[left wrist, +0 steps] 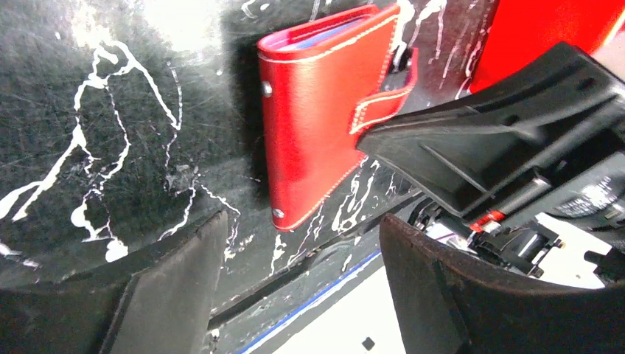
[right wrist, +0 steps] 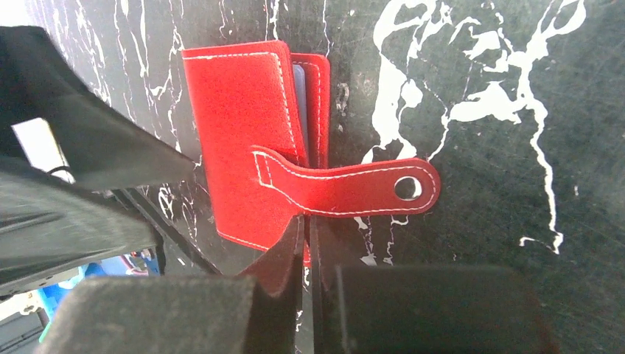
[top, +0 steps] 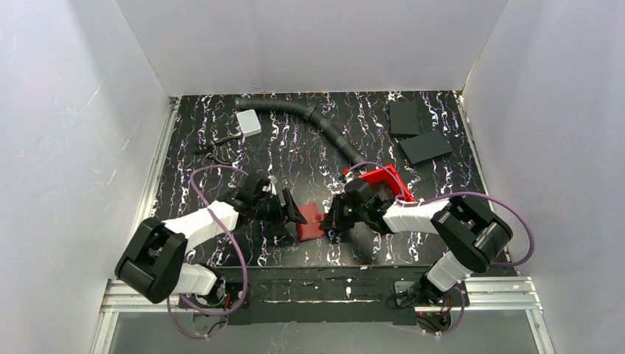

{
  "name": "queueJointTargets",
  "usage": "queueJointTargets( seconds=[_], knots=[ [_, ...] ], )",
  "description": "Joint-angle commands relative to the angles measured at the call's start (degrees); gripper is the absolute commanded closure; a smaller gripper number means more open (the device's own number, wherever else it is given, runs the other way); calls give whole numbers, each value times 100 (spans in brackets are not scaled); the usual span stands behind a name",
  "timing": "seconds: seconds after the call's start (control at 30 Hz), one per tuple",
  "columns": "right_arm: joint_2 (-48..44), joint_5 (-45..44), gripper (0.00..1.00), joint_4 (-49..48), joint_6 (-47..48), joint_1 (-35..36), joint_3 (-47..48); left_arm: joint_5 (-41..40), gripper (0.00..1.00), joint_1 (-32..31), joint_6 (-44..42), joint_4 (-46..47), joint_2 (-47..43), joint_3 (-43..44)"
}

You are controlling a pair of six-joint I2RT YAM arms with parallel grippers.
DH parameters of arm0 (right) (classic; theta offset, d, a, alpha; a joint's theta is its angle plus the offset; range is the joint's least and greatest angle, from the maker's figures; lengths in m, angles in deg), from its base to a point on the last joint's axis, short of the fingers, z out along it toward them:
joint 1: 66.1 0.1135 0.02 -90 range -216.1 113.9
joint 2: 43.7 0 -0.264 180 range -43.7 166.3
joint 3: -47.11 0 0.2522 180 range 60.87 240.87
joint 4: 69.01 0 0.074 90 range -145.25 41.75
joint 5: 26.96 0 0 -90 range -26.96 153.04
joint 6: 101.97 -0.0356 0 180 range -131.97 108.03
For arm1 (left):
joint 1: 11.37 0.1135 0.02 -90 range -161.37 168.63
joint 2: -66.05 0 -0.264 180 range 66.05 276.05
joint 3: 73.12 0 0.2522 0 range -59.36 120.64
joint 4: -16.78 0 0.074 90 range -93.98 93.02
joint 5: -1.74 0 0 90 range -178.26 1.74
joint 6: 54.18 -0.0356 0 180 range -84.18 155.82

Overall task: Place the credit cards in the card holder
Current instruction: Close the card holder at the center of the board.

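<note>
A lab booth: white walls (top: pixel 317 44), marbled tabletop (top: pixel 295 155).

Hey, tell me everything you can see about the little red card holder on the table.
The card holder is a small flat red wallet, leather-like, with white stitching and two metal studs along one edge. It lies folded on the black marbled table between the two arms. Its clasp tab, with a round hole, is unfastened and sticks out flat. Pale blue edges of credit cards show inside. The right gripper is shut on its edge beside the tab; the left gripper is open, not touching it.
</note>
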State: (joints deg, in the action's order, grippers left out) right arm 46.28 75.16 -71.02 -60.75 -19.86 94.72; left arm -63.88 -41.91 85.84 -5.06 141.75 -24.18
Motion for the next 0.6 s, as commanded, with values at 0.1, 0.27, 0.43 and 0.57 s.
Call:
queueJointTargets(
  seconds=[0.1,0.27,0.43,0.57],
  knots=[
    [276,-536,93,304,132,-1,-240,280,29,-2,1052,1542,527,-550],
    [266,-514,93,264,131,-1,-195,124,41,-56,1055,1896,812,-591],
    [286,-443,93,226,138,-1,-144,93,46,-88,1061,2277,1147,-550],
    [271,-430,93,258,177,-1,-111,31,54,-84,914,2319,1184,-472]
  ],
)
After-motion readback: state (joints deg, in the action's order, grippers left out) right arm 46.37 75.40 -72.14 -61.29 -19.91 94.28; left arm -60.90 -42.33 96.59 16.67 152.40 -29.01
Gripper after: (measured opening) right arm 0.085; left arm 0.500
